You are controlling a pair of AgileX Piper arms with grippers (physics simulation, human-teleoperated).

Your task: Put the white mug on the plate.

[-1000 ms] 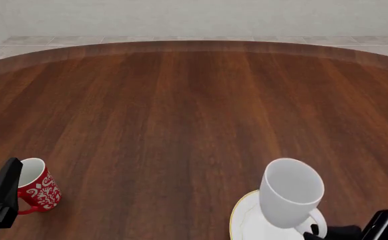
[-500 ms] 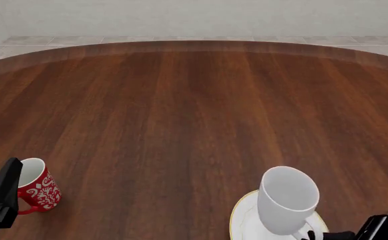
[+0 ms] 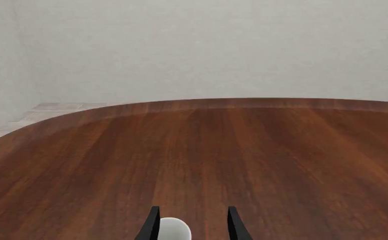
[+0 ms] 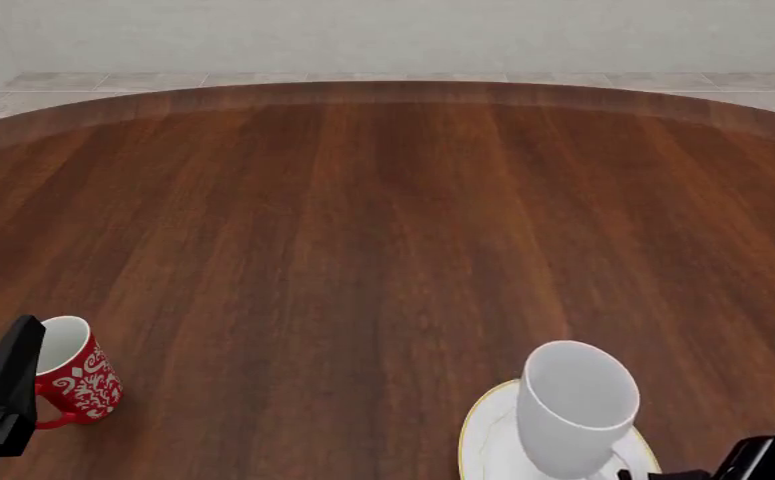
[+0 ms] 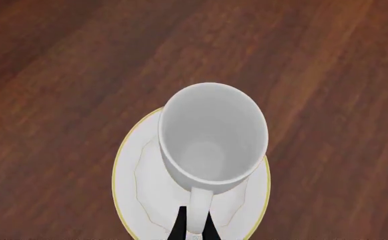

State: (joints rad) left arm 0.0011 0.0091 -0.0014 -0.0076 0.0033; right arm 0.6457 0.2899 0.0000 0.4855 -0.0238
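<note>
The tall glossy white ceramic mug (image 4: pixel 577 408) stands mouth-up on the round gold-rimmed white plate (image 4: pixel 489 432), near right, its handle pointing near, pinched by the right gripper (image 5: pixel 194 226). One red floral mug (image 4: pixel 78 380) stands near left; the left gripper (image 3: pixel 192 225) is spread.
</note>
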